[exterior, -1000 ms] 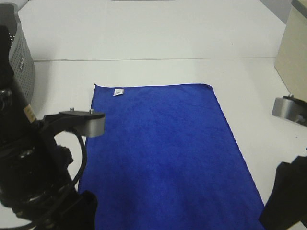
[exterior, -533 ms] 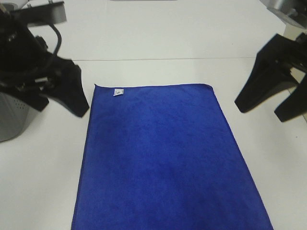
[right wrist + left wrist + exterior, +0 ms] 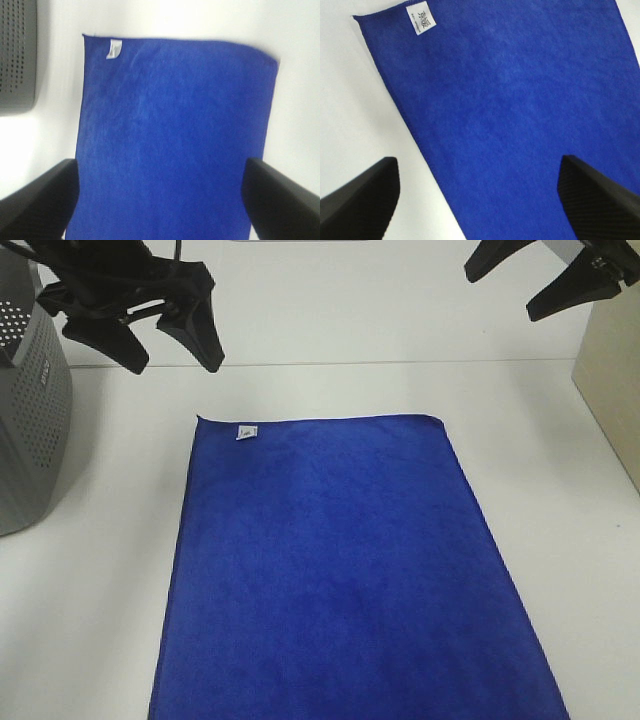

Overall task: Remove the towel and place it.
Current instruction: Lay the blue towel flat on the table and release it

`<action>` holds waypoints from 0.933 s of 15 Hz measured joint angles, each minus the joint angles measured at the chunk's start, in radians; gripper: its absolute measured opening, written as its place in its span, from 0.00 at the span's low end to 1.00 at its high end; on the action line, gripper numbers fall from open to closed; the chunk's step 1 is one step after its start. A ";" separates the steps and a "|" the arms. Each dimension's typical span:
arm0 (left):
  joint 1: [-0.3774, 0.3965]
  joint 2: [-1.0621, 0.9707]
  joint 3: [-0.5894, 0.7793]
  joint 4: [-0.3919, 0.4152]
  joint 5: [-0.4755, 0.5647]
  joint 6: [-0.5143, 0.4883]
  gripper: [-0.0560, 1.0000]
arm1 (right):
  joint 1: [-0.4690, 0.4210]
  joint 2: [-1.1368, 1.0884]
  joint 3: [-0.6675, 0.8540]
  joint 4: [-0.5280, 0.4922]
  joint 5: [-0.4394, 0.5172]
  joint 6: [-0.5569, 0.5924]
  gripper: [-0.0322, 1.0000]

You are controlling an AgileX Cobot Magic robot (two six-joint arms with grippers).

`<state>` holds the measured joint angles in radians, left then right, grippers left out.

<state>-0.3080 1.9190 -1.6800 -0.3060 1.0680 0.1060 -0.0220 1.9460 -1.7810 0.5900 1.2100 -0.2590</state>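
Note:
The royal-blue towel lies flat and spread out on the white table, with its small white tag at the far left corner. My left gripper is open and empty, raised above the table beyond the towel's far left corner. My right gripper is open and empty, raised at the far right, apart from the towel. The left wrist view shows the towel and its tag between the open fingers. The right wrist view shows the towel whole across its width.
The grey perforated basket stands at the left edge of the table, beside the towel; it also shows in the right wrist view. A beige box stands at the right edge. A table seam runs behind the towel.
Both arms have risen and drawn back from the near side to the far side of the table, uncovering the basket. The towel has not moved.

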 joint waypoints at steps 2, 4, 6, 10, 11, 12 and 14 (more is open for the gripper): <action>0.000 0.115 -0.100 0.000 -0.004 -0.025 0.80 | -0.009 0.099 -0.091 0.038 0.000 -0.032 0.85; 0.015 0.236 -0.205 -0.005 0.007 -0.045 0.80 | -0.009 0.164 -0.109 0.056 0.002 -0.049 0.85; 0.057 0.336 -0.292 -0.008 0.046 -0.075 0.80 | -0.009 0.200 -0.110 0.057 0.002 -0.053 0.85; 0.141 0.450 -0.376 -0.037 0.073 -0.089 0.80 | -0.009 0.256 -0.110 0.061 -0.001 -0.086 0.85; 0.146 0.471 -0.381 -0.041 0.067 -0.081 0.80 | -0.009 0.276 -0.110 0.062 -0.011 -0.105 0.85; 0.147 0.491 -0.388 -0.049 0.048 -0.075 0.80 | -0.009 0.301 -0.110 0.062 -0.032 -0.127 0.84; 0.147 0.518 -0.397 -0.057 -0.016 -0.058 0.80 | -0.009 0.338 -0.110 0.063 -0.079 -0.164 0.83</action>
<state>-0.1610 2.4370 -2.0770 -0.3630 1.0520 0.0480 -0.0310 2.2840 -1.8910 0.6530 1.1310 -0.4230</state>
